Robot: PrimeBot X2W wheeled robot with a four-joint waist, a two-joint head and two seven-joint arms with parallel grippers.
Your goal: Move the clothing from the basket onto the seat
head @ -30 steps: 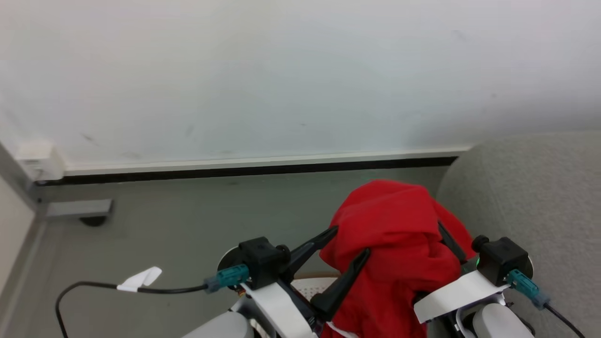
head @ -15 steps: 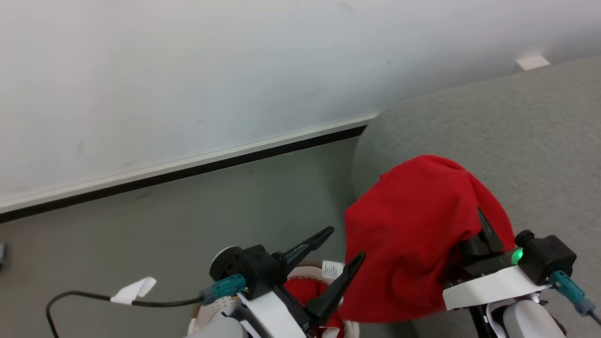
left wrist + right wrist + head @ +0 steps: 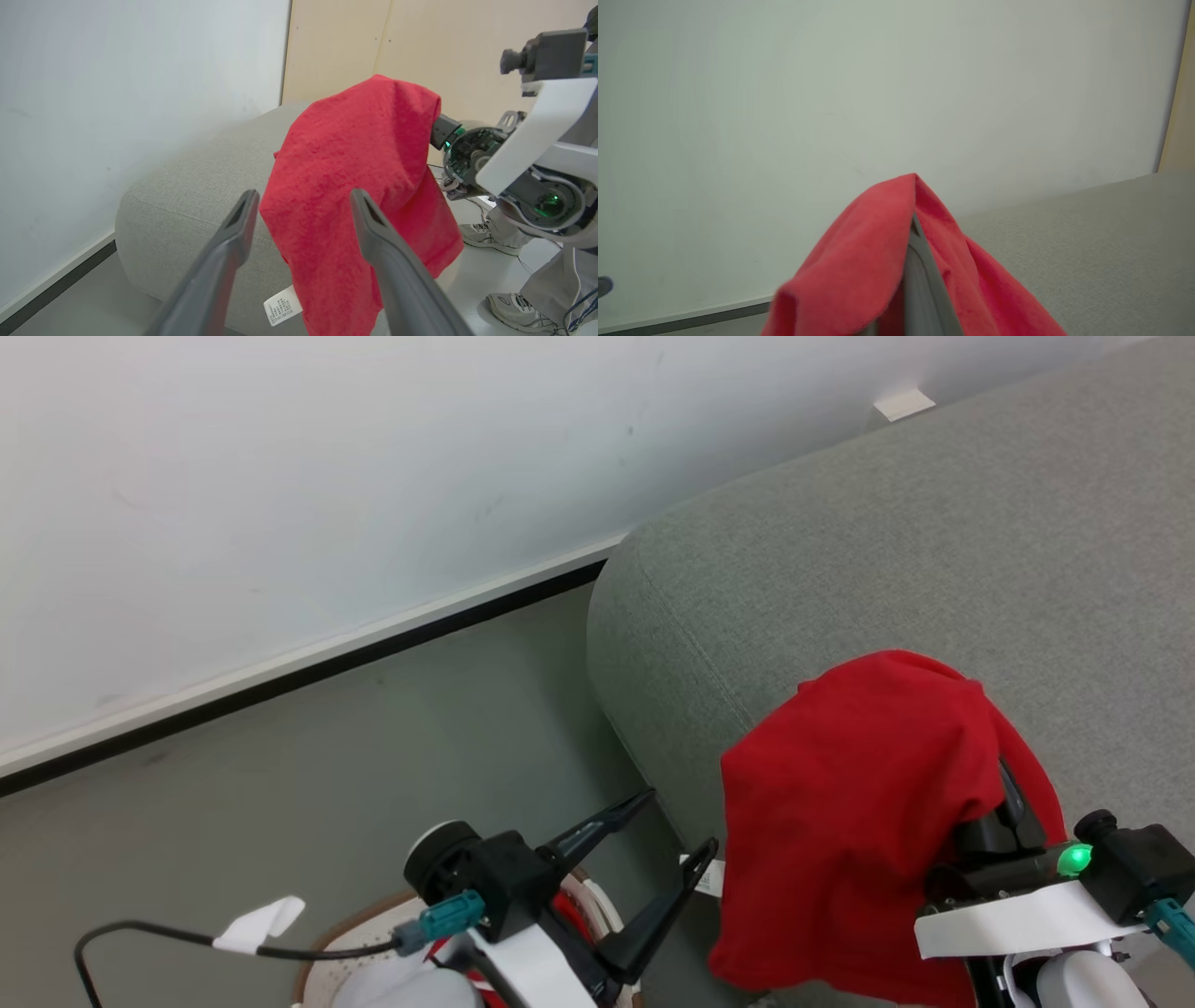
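Observation:
A bright red garment hangs draped over my right gripper, which is shut on its fabric and holds it above the near edge of the grey seat. Its white label dangles at the lower hem. My left gripper stands open with nothing between its fingers, just left of the hanging cloth and above the basket. The basket shows its brown rim and white wall at the bottom of the head view. A bit of red clothing lies inside it, mostly hidden by my left arm.
A white wall with a black baseboard runs behind the grey floor. A cable with a white tag trails from my left wrist. A person's shoes stand beyond the seat, near a pale wooden panel.
The head camera has swung right, so the seat takes up far more of the picture. The right gripper has carried the red garment from above the basket to over the seat's edge.

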